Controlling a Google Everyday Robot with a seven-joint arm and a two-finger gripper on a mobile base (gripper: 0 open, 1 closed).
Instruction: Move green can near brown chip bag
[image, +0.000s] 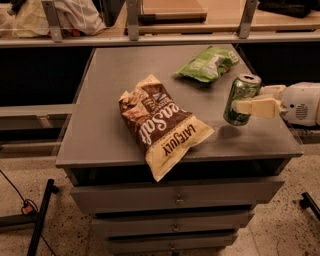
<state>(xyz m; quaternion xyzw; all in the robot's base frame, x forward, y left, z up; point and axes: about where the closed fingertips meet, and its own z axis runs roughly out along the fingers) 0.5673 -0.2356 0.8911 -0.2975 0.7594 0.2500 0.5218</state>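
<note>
The green can (240, 98) stands upright on the right side of the grey table (105, 95), with its shadow on the tabletop below. My gripper (252, 101) reaches in from the right edge and is opening around the can, its cream fingers (256, 107) on either side of it. The brown chip bag (160, 122) lies flat at the table's front middle, its cream end overhanging the front edge. The can is to the right of the bag, a short gap away.
A smaller green bag (207, 63) lies at the table's back right, behind the can. Drawers (175, 200) run below the tabletop. A shelf rail (150, 37) with upright posts runs along the back. A black stand leg (37, 220) is on the floor at the left.
</note>
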